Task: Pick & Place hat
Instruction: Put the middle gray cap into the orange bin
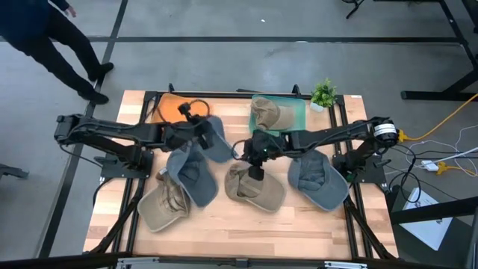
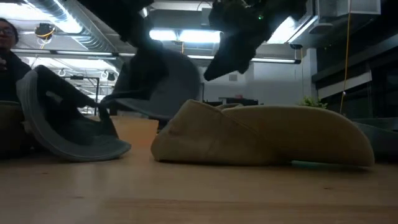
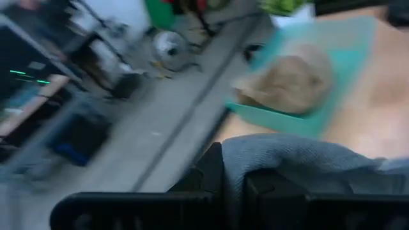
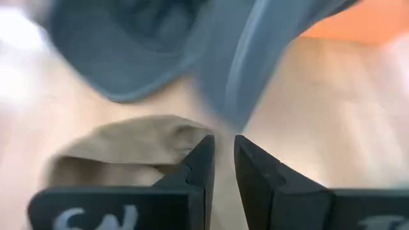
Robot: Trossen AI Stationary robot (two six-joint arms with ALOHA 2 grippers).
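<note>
Potted plant (image 1: 323, 93), person (image 1: 52, 41) nearby

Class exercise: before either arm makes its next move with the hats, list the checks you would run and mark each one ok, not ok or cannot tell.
1. Left gripper shut on the grey hat: ok; the left wrist view shows grey cloth pinched between its fingers.
2. Grey hat off the table: ok; it hangs raised in the low view.
3. Right gripper empty: ok; its fingers stand slightly apart with nothing between them.
4. Right gripper placed above the tan hat: ok.
5. Teal tray free: not ok; a tan hat already lies in it.
6. Orange tray free: cannot tell, partly hidden.
</note>
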